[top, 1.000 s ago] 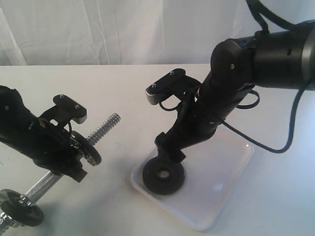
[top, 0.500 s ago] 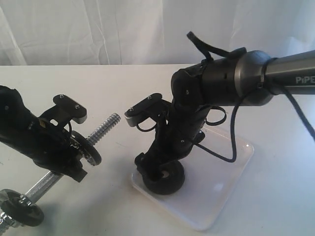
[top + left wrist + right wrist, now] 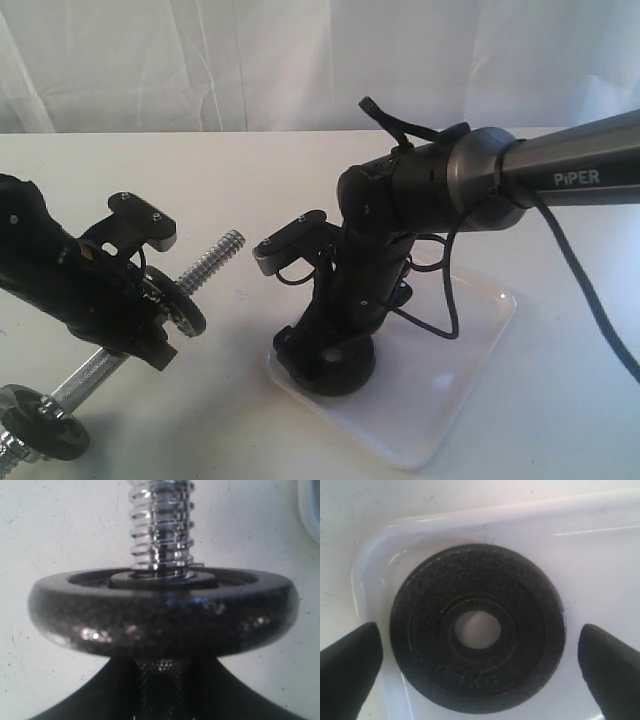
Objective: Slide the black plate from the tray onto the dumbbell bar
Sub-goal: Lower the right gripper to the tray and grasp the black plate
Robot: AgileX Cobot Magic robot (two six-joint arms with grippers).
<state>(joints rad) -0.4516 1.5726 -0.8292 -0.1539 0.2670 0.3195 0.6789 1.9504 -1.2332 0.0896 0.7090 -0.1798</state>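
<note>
Right gripper: jaws apart, one finger on each side of the black plate, clear of its rim. The black plate lies flat in a corner of the tray, toward the counter's near edge. Left gripper: clamped on the dumbbell bar, just beside a black disc on that bar, toward the counter's near left corner.

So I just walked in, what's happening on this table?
The right gripper is open over the black plate, a finger on each side; the plate lies flat in a corner of the tray, not yet gripped. The left gripper holds the dumbbell bar, its threaded end toward the tray, two black discs on it.
</note>
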